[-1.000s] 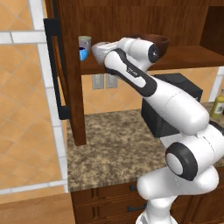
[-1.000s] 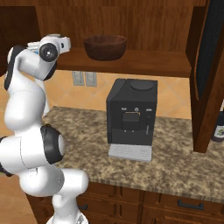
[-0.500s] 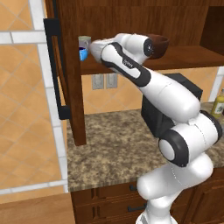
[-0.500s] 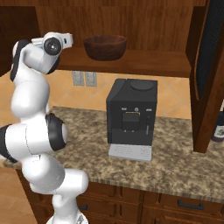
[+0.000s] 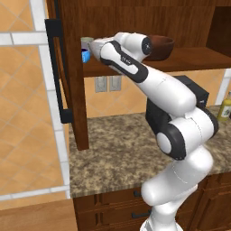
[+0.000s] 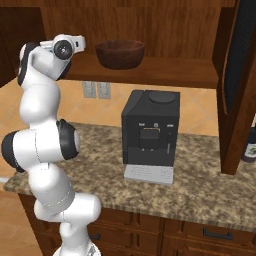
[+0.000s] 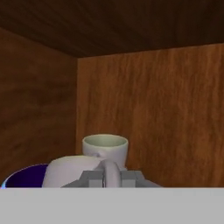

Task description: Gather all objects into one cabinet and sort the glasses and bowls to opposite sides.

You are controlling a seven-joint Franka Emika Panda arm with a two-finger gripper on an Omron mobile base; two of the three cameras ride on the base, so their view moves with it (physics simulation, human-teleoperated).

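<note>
My gripper (image 7: 110,178) is inside the cabinet (image 5: 135,18) at the left end of its shelf, shut on the handle of a pale grey-white mug (image 7: 72,171). A second pale mug (image 7: 105,148) stands upright just behind it against the back wall. The bright blue mug (image 7: 22,178) sits beside the held one; in the left base view that blue mug (image 5: 85,55) peeks past the door edge next to the gripper (image 5: 92,47). The wide dark-brown bowl (image 6: 120,53) rests on the same shelf, well to the right of the mugs.
The open cabinet door (image 5: 72,90) with its black bar handle (image 5: 56,72) hangs close on the left of the hand. A black coffee machine (image 6: 150,132) stands on the granite counter (image 6: 200,175) below the shelf. A bottle (image 6: 248,142) stands at the far right.
The arm's elbow and forearm have swung upward and round, while the hand has stayed at the shelf's left end with its jaws shut. The held mug has moved deeper in with the hand; the other mugs and the bowl have not shifted.
</note>
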